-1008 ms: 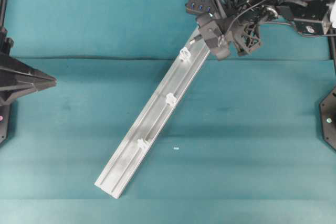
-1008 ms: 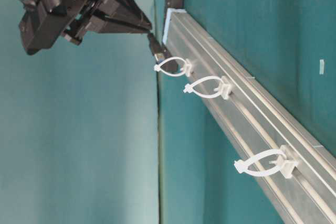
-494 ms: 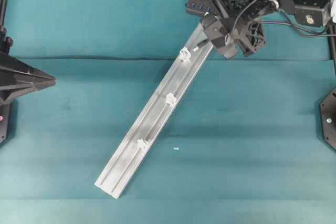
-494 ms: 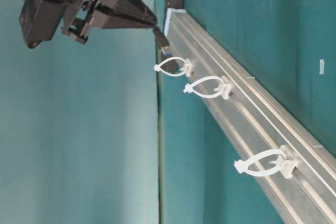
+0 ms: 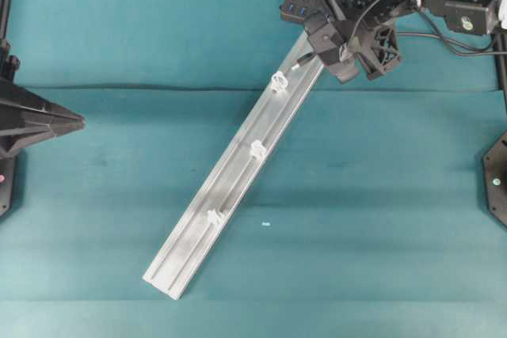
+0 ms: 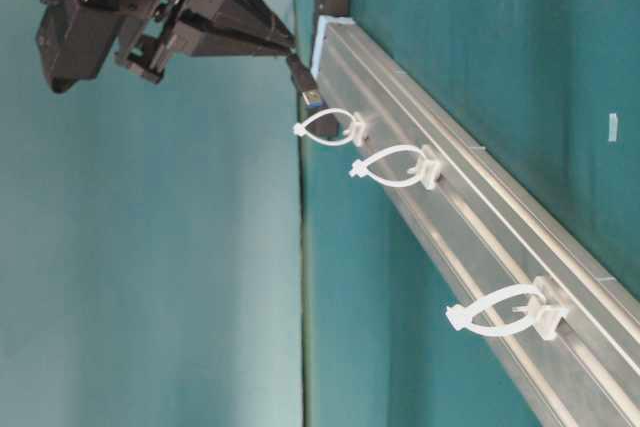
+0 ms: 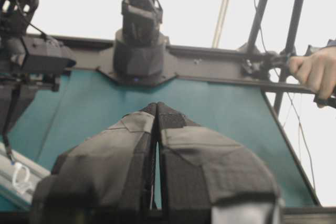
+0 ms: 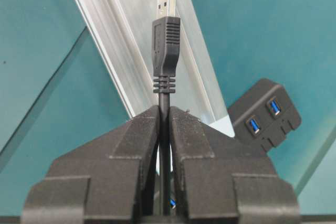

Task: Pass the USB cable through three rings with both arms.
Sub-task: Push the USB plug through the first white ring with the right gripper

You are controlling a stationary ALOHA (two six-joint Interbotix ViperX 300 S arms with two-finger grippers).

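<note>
Overhead, the right pincer (image 8: 164, 124) clamps the unlabelled USB cable (image 8: 165, 51); the left pincer (image 7: 157, 114) sits closed, empty.

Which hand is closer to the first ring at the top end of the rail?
The right hand. It hangs just beyond the top ring, holding the USB cable by its plug end. The left hand sits shut far off at the table's left edge.

Overhead and sideways table-level views share the rail (image 5: 238, 172).
</note>
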